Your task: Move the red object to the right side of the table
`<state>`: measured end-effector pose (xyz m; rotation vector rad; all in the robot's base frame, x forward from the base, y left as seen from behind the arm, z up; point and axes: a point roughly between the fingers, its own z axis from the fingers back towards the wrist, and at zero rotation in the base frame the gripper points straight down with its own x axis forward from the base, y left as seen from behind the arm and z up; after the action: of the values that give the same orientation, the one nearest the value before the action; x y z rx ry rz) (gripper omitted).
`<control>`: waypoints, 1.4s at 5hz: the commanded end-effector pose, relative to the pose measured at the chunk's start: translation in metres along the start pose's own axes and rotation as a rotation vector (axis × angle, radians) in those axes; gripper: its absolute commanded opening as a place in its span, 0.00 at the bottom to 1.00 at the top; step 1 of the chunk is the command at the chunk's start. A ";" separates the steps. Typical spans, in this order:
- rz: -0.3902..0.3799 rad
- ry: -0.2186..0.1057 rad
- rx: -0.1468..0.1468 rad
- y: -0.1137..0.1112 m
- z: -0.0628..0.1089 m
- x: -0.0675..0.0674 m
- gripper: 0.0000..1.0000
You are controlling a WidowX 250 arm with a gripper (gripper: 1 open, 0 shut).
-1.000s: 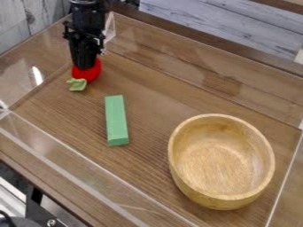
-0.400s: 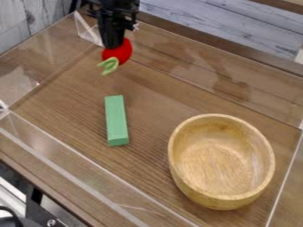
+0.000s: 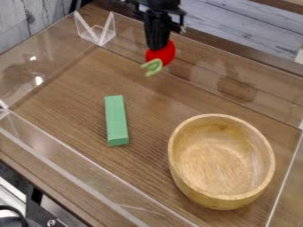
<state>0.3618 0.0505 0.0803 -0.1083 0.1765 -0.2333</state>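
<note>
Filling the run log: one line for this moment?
gripper: shut on red object | object: lifted off table | green block: untouched | wooden bowl: empty

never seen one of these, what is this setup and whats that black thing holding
It is a robot arm working over a wooden table fenced by low clear plastic walls. There is one picture of this moment, taken by a camera looking down at the table from in front. The black thing at the top is the arm's gripper, a two-fingered clamp pointing downward. It is shut on the red object, a small toy fruit with a green leafy stem, held up off the wood. On the table lie a green block and, to its right, a round wooden bowl, which looks empty.
</note>
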 end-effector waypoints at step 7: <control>-0.105 -0.027 -0.003 -0.042 -0.013 0.026 0.00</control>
<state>0.3693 0.0053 0.0523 -0.1343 0.1964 -0.3274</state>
